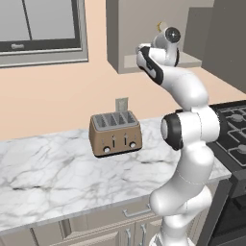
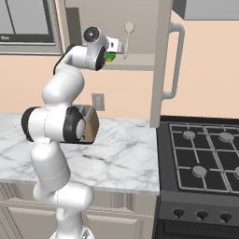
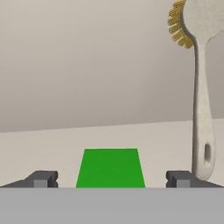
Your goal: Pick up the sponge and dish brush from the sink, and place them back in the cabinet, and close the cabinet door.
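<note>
- Sponge (image 3: 110, 167) lies flat on the cabinet (image 2: 140, 59) floor, between the claw (image 3: 112, 179) tips, untouched.
- Dish brush (image 3: 202, 87) stands upright just beside it.
- Claw spread wide, holding nothing.
- Cabinet door (image 2: 161, 60) stands open; toaster (image 1: 115, 133) sits on the bench (image 1: 57, 168) below.

1. Peach-painted wall (image 1: 57, 101) behind counter, with pale rectangular wall outlet (image 1: 122, 104) just above toaster.
2. Grey-framed window (image 1: 41, 29) at upper left, dark sill along bottom.
3. White marble countertop with grey veins (image 1: 48, 178), running left to right.
4. Copper-brown four-slot toaster with silver top (image 1: 115, 133), standing on marble near wall.
5. Black gas stove with grey round burners (image 2: 205, 158), flush against right end of counter; knobs on front.
6. Beige raised-panel base cabinets with small handles (image 1: 115, 226) below counter.
</note>
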Robot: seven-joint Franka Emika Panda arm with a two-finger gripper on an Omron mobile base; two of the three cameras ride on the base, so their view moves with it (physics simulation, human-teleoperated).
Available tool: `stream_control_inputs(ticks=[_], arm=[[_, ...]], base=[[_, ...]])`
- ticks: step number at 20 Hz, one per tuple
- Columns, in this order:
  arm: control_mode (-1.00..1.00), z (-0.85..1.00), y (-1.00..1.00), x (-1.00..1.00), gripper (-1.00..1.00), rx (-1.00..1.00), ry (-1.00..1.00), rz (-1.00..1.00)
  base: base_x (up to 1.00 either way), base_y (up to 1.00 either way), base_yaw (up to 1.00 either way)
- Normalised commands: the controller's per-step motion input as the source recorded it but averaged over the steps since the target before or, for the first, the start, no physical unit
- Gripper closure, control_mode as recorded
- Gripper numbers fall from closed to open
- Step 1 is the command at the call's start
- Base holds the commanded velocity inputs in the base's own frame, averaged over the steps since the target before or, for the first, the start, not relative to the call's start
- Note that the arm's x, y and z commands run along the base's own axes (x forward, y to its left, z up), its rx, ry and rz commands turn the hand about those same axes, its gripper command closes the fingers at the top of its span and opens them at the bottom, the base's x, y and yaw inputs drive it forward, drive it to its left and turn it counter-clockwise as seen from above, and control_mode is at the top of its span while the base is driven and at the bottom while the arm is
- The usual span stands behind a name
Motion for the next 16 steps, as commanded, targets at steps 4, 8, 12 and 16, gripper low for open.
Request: stream_control_inputs(ticks=[4, 8, 12, 16], arm=[[-1.0, 0.0, -0.06, -0.22, -1.0, 0.0, 0.0, 0.0], [-1.0, 0.0, -0.09, -0.35, -1.0, 0.0, -0.02, 0.0], [-1.0, 0.0, 0.0, -0.36, -1.0, 0.0, -0.03, 0.0], [-1.0, 0.0, 0.0, -0.36, -1.0, 0.0, -0.03, 0.0]], base=[[0.0, 0.0, 0.0], [0.0, 0.0, 0.0], [0.0, 0.0, 0.0], [0.0, 0.0, 0.0]])
